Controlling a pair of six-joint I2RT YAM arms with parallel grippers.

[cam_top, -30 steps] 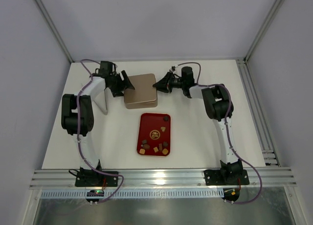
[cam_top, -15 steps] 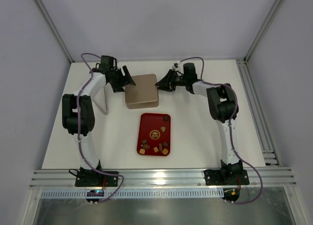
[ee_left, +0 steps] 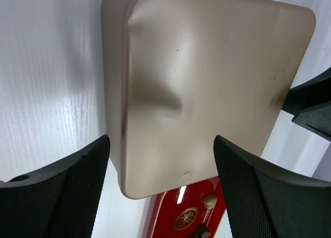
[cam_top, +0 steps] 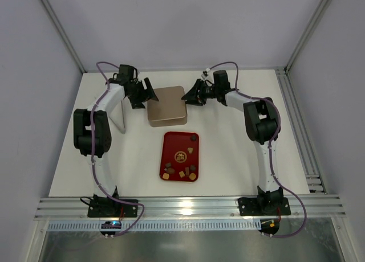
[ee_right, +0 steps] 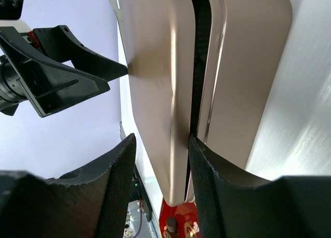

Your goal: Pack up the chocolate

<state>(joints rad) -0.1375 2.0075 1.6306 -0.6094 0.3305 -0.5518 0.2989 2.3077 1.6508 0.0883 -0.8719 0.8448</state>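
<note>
Gap between lid [ee_right: 155,67] and tin [ee_right: 243,67].
Visible only from right wrist; right tool [ee_right: 161,145] clamps lid, left tool [ee_left: 161,139] spread wide; both have barely moved.

The left jaws stood wide apart; the golden tin lid [ee_left: 207,88] filled the room ahead of them, while bare tabletop [ee_left: 46,67] lay free ahead of one finger [ee_left: 51,196]. The lid's edge occupied the gap between the right jaws, with the tin base [ee_right: 243,67] ahead of one finger. The red tray [cam_top: 178,156] lay just past the tin base, apart from both jaws.
</note>
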